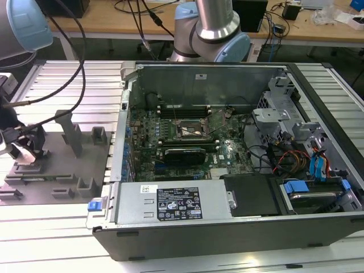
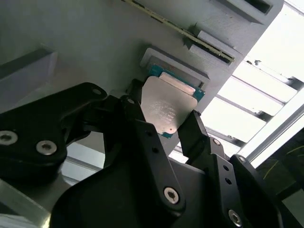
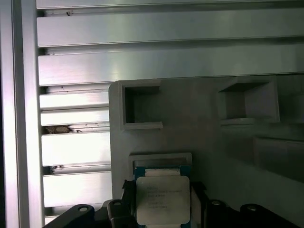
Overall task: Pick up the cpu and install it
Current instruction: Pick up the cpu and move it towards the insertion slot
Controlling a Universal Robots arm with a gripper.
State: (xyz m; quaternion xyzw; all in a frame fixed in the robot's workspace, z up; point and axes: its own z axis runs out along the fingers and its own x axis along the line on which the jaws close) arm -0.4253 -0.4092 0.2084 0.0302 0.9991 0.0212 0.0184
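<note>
fixture blocks (image 3: 142,125) near cpu (image 3: 163,199), gap btwn open

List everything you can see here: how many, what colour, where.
cpu: one, silver with a green rim, in a nest on the fixture plate.
fixture plate: one, grey with raised blocks, on the table at the exterior view's left.
case: one, black and grey, lying open mid-table.
motherboard: one, green, inside the case.
socket: one, black and metal, mid-motherboard.
table: one, silver slats, under it all.
cables: several, black, running down towards the gripper.
arm: one, silver and pale blue, based behind the case.
gripper: one, black, shut on the cpu's sides.
</note>
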